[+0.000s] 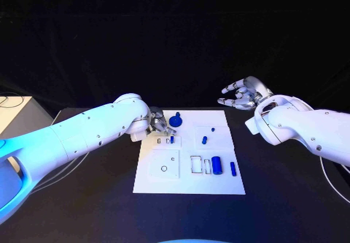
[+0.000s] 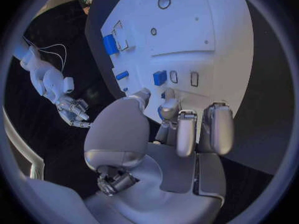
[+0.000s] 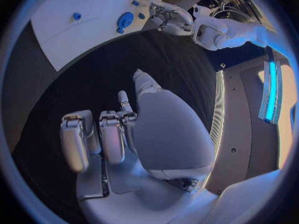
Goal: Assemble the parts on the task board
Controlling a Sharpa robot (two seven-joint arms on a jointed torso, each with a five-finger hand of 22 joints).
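the left hand hovers over the task board's left edge, fingertips just beside a small blue part; whether it pinches anything i cannot tell. the right hand hovers off the board, fingers spread, holding nothing.

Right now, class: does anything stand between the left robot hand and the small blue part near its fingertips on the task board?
Nothing visible does. The left robot hand is at the task board edge, fingertips beside the small blue part, with bare white board between them.
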